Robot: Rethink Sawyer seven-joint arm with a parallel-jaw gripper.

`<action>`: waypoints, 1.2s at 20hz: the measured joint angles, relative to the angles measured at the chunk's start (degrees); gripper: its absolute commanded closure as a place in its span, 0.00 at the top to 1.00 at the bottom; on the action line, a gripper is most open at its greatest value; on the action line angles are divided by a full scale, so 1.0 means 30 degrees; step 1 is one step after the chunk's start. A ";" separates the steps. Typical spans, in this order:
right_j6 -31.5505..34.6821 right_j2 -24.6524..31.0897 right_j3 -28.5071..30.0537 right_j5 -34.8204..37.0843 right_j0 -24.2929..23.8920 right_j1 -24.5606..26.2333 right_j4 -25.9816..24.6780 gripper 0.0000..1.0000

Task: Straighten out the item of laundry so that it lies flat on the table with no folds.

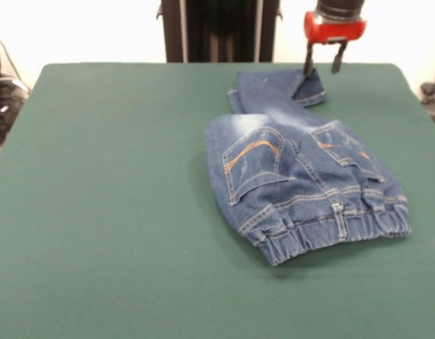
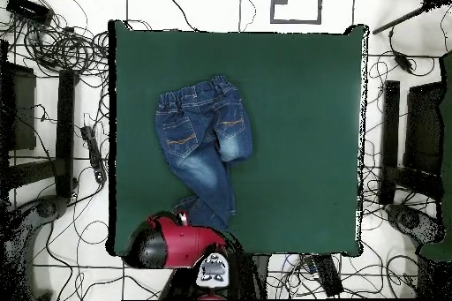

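Red-and-black end effector [image 1: 323, 68] hovering above the far leg hem, two dark fingers spread apart, gripping nothing. Nearest on the dark green felt desk [image 1: 111, 212]: elastic waistband of the small faded dark blue denim jeans [image 1: 302, 187], orange-stitched back pockets up. Farther back: legs overlapped and bunched toward the far edge. Seat fairly flat; legs not yet spread, so most straightening apparently left.

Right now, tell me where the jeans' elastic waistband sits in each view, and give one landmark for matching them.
Front view: waistband at lower right, the jeans' end nearest the camera.
Overhead view: waistband at upper left of centre, the jeans' top end.
Shared landmark: the gripper stands at the opposite, leg end of the jeans in both.
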 measured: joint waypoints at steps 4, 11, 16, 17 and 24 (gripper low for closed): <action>0.0000 0.0000 -0.0008 -0.0149 -0.0715 0.0481 0.0000 1.00; 0.0000 0.0000 -0.0011 -0.0533 -0.1965 0.0640 -0.0147 1.00; 0.0000 0.0000 -0.0011 -0.0862 -0.2549 0.0642 -0.0600 1.00; 0.0000 0.0000 -0.0008 -0.0944 -0.2590 0.0642 -0.0657 1.00; 0.0000 0.0000 0.0141 -0.1535 -0.2704 0.0611 -0.0929 1.00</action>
